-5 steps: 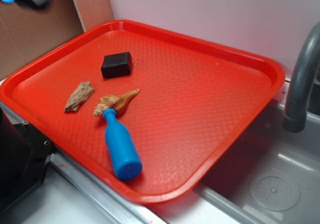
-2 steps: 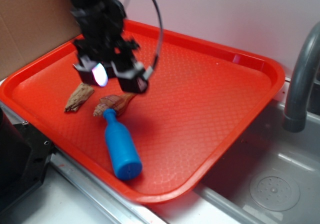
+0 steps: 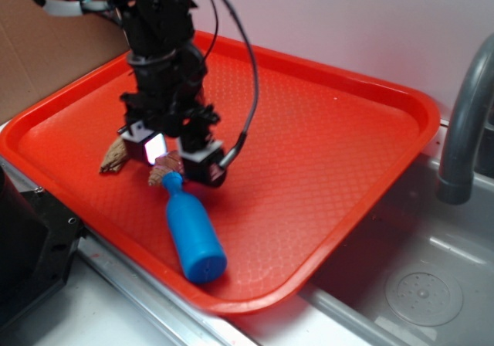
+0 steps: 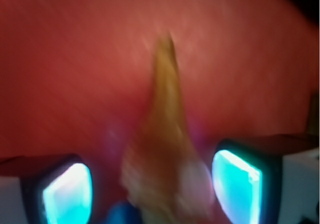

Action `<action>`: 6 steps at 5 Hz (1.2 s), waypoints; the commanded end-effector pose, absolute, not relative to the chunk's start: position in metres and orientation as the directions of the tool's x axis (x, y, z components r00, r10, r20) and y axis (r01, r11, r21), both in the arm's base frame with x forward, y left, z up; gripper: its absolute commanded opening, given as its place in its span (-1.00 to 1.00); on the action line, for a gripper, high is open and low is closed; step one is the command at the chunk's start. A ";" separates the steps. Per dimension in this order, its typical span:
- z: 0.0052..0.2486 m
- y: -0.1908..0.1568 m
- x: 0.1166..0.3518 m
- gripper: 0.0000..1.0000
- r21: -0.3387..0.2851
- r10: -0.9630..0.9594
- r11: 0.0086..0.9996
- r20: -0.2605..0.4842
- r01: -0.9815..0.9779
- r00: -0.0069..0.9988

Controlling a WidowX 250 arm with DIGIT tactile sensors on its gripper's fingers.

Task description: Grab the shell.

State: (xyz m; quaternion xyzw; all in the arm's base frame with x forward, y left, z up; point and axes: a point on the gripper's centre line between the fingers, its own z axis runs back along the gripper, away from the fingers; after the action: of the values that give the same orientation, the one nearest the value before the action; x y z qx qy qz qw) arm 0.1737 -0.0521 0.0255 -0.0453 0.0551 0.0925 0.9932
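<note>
Down over the near-left part of the red tray (image 3: 324,153), my tool (image 3: 171,161) stands open, one finger on each side of the shell (image 3: 164,170), nothing gripped. To the right of me the tray floor is bare all the way to its raised rim, so there is plenty of room on that side; the left is tighter, with a bark-like fragment (image 3: 113,155) just beside my left finger. A blue bottle (image 3: 193,232) lies toward the tray's near edge, its neck touching or almost touching the shell's knobby end.

From the exterior view my fingers hide most of the shell, leaving only the striped knobby end peeking out. My wrist view, though blurred, shows most of the shell (image 4: 167,154), its pointed tail running away from me across the tray, its broad end between my two glowing pads (image 4: 67,194), and a sliver of the blue bottle (image 4: 122,214) at the bottom edge.
</note>
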 end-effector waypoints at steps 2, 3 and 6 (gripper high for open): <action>0.026 -0.060 0.166 -1.00 -0.018 0.135 0.990 -0.157 -0.139 0.978; 0.043 -0.053 0.172 -1.00 -0.006 0.123 0.992 -0.107 -0.125 0.987; 0.197 -0.026 0.183 -1.00 0.002 0.021 1.000 0.119 -0.022 0.993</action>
State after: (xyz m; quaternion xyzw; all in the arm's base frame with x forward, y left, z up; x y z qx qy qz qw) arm 0.1830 -0.0264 0.1825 0.0021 -0.0345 0.0039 0.9994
